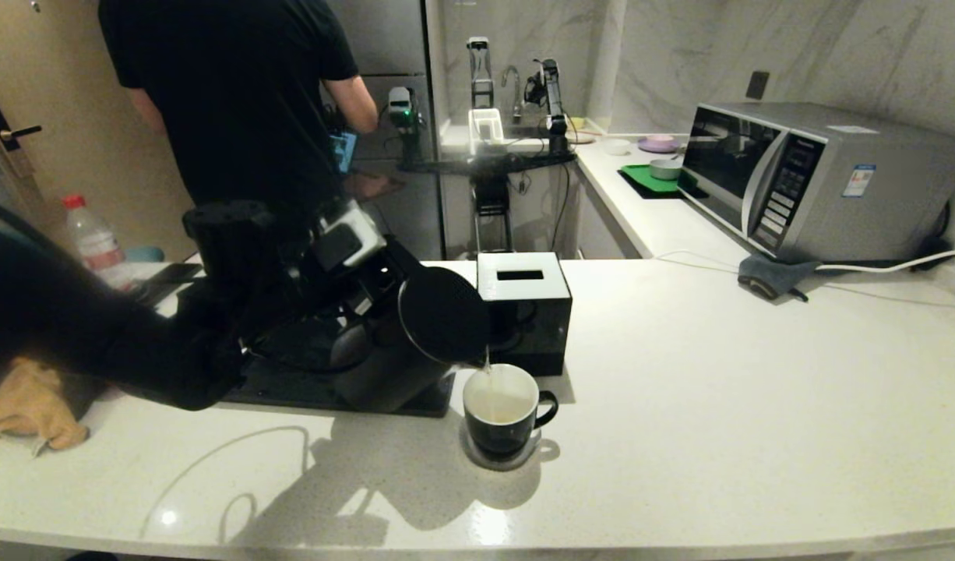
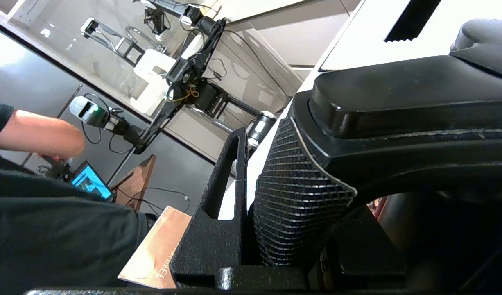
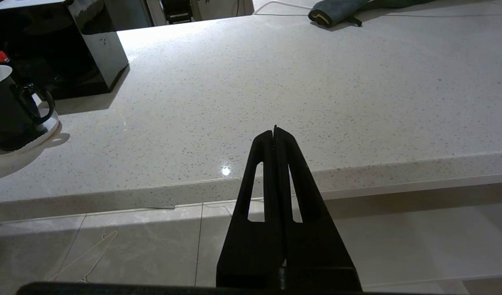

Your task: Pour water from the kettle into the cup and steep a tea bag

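Kettle (image 1: 415, 343) handle hidden — tea bag unseen.

A pale speckled stone counter (image 1: 680, 405) carries the cup (image 1: 502, 413) on a coaster (image 1: 516, 461) near the middle, a glossy black box (image 1: 528, 312) just behind it, a microwave (image 1: 820, 179) far right, a grey cloth (image 1: 769, 274) before it, and an orange cloth (image 1: 29, 405) at the left edge

Your head camera is looking down across the counter (image 1: 680, 374) from above; the left wrist one is pressing close against the kettle (image 2: 398, 94) handle; the right is peering low over the counter's edge, catching the cup (image 1: 499, 413).
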Tool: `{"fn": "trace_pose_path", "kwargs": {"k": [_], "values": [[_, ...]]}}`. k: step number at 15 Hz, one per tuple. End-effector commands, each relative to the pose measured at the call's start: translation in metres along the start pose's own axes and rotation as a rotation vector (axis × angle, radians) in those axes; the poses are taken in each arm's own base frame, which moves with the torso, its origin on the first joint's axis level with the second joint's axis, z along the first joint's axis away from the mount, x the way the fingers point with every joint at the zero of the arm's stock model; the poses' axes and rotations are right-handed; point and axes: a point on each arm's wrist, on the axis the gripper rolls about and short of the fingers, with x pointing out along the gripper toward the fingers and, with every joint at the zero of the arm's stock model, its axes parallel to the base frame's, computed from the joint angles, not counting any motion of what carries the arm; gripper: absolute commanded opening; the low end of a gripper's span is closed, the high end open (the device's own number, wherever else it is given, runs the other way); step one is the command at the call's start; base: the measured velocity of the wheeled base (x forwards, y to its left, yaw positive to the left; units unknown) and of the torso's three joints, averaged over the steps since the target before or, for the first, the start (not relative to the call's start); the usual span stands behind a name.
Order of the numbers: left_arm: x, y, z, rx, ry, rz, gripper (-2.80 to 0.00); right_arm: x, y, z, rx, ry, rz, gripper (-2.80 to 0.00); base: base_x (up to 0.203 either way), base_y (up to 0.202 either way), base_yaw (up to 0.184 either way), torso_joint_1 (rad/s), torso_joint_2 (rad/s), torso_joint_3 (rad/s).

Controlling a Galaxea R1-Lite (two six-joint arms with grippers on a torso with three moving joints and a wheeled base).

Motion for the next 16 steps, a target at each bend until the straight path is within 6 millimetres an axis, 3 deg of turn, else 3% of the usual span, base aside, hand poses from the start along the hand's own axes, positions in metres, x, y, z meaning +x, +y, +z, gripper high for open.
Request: {"fn": "trace_pose_path", "kwargs": {"k": [1,16], "values": [[0.0,-0.0002,0.0013,0.009,-0.008,0.001,-2.8,0.0001,0.0,0.0001,0.0,0.001,-0.001,-2.8,0.0,0.0,0.0,0.0,0.0,0.0],[-0.0014,-0.0014,0.0102,0.015,-0.029,-0.001,-2.8,0.0001,0.0,0.0002,0.0,0.001,0.0,-2.8,0.0,0.0,0.0,0.0,0.0,0.0]]}}
